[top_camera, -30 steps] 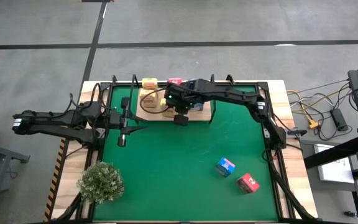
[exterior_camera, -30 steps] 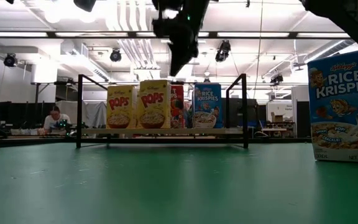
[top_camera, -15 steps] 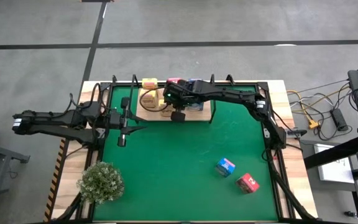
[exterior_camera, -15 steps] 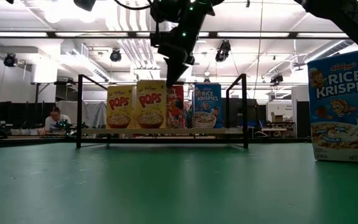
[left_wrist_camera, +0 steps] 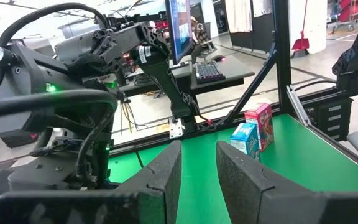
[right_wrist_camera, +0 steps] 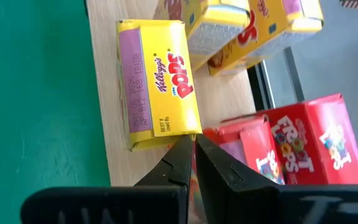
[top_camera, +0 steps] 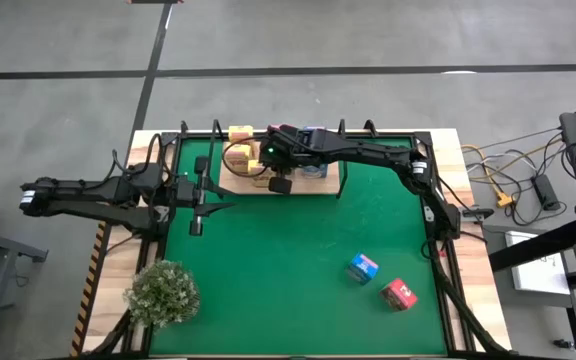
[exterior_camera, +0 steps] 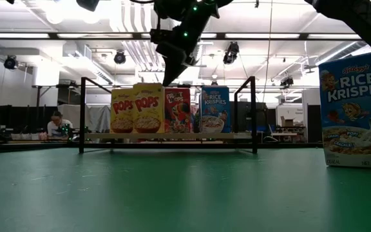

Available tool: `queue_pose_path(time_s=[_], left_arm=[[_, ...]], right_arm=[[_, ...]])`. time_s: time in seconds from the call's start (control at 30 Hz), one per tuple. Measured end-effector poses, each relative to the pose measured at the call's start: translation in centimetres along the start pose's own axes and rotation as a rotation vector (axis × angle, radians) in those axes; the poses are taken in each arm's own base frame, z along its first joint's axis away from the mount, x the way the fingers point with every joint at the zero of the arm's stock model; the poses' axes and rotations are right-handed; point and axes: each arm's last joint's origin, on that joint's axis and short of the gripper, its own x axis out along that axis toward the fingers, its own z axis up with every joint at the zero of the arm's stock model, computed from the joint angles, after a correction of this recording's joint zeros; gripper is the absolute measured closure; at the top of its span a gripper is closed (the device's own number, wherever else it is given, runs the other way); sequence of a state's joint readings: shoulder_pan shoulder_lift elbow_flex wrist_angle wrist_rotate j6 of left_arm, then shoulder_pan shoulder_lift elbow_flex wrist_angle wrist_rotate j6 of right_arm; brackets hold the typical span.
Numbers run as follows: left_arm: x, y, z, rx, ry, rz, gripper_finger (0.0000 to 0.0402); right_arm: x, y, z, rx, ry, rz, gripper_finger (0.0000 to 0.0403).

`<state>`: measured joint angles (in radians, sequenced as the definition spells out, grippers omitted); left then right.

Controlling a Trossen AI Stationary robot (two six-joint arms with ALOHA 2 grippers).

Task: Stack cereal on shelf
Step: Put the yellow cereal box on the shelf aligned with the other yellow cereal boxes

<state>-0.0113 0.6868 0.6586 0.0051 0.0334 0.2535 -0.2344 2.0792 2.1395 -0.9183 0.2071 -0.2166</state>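
The shelf (top_camera: 313,187) is a pale wooden board with a black wire frame, at the mat's far middle. On it stand two yellow cereal cartons (exterior_camera: 122,111) (exterior_camera: 148,108), a red one (exterior_camera: 178,109) and a blue one (exterior_camera: 214,109). My right gripper (exterior_camera: 167,80) is shut and slants down over the gap between the nearer yellow carton (right_wrist_camera: 157,81) and the red carton (right_wrist_camera: 260,152). My left gripper (left_wrist_camera: 197,174) waits open at the mat's left, level, with nothing between its fingers. Loose blue (top_camera: 363,267) and red (top_camera: 400,293) cartons lie on the green mat. My right gripper meets the yellow carton with its shut fingertips (right_wrist_camera: 185,146) at the carton's upper corner (right_wrist_camera: 191,132), on the side facing the red carton. The fingers slant down from the table's right and near side. The carton stands upright on the shelf board (right_wrist_camera: 104,93).
A bushy plant (top_camera: 163,292) sits at the near left corner. More cartons (top_camera: 240,132) stand on the shelf at its far edge. A large-looking blue carton (exterior_camera: 356,109) stands close to the low camera on the right. The mat's middle (top_camera: 288,260) lies bare.
My right gripper has gone toward the table's left and a little down, tipping steeper, fingers drawing shut. The yellow carton beside it has slid along the shelf toward the left, up against the other yellow one, uncovering the red carton's front.
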Motion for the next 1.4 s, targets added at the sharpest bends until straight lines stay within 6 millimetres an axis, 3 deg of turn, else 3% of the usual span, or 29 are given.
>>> queue_pose_path(time_s=[0.63, 1.0, 1.4], left_arm=[[0.0, 0.0, 0.0, 0.000, 0.000, 0.000, 0.0318], [0.0, 0.0, -0.1, 0.000, 0.007, -0.002, 0.0318], [0.0, 0.0, -0.1, 0.000, 0.006, -0.002, 0.0318]], right_arm=[[0.4, 0.0, 0.9, -0.037, -0.097, -0.018, 0.0390], [-1.5, -0.3, 0.7, -0.039, -0.007, 0.005, 0.0390], [1.9, 1.5, 0.8, -0.109, -0.002, 0.019, 0.0390]])
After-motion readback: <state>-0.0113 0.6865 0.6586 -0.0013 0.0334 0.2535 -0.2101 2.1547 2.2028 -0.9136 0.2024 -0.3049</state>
